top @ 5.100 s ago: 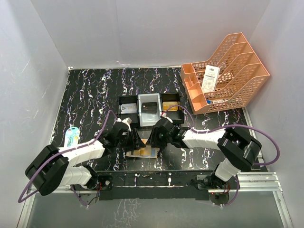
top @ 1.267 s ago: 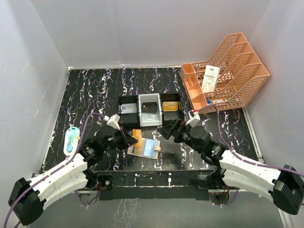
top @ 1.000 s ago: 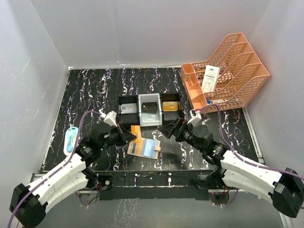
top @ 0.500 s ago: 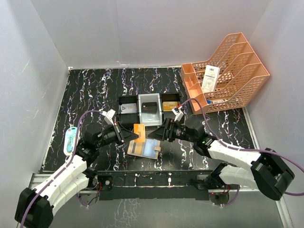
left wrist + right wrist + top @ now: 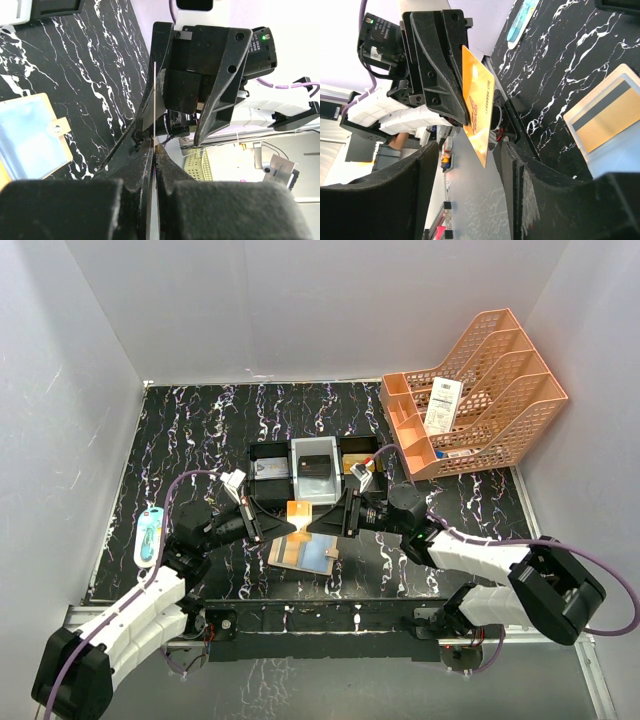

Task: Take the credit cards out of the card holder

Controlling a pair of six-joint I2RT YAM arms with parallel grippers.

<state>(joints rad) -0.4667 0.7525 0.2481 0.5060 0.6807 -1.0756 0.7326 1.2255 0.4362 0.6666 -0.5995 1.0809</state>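
The left gripper (image 5: 268,527) is squeezed tight on one end of the orange card (image 5: 298,510). It holds the card up in the air, standing on its edge. The right gripper (image 5: 325,522) faces it from the other side. Its jaws are apart, and the free end of the card sits between them. One finger (image 5: 516,155) is very close to the card, but I cannot tell if it touches.

Below them the wallet (image 5: 305,552) lies open and flat on the table (image 5: 200,440). A gold card with a dark stripe (image 5: 602,122) shows in it. Just behind the wallet is the tray (image 5: 315,492). A black card (image 5: 315,464) lies in its middle part and a grey card (image 5: 270,469) in its left part.
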